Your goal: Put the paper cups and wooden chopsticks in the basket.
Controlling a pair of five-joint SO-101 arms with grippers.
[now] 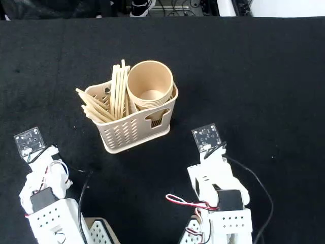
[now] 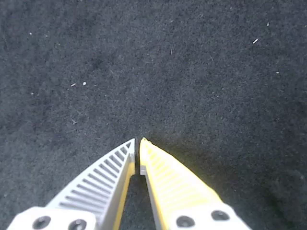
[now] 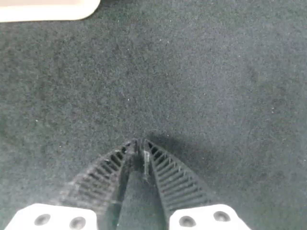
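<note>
Beige perforated plastic basket [image 1: 133, 133] (rectangular, with slotted walls and cut-out handles) stood on the black napped cloth [image 1: 254, 76]. The stacked tan paper cups [image 1: 150, 84], round and smooth, sat upright in one end of it. The bundle of pale wooden chopsticks [image 1: 118, 91] leaned in the other end, tips fanned past the rim. The left gripper [image 2: 138, 140], with one ribbed white and one ribbed yellow finger, was clenched on nothing above the cloth. The right gripper [image 3: 139, 143], ribbed and dark, was likewise clenched and empty.

The left arm [image 1: 43, 188] and right arm [image 1: 219, 188] sit folded back, side by side, wrists angled downward. Each arm's jaws are closed, tips touching.
</note>
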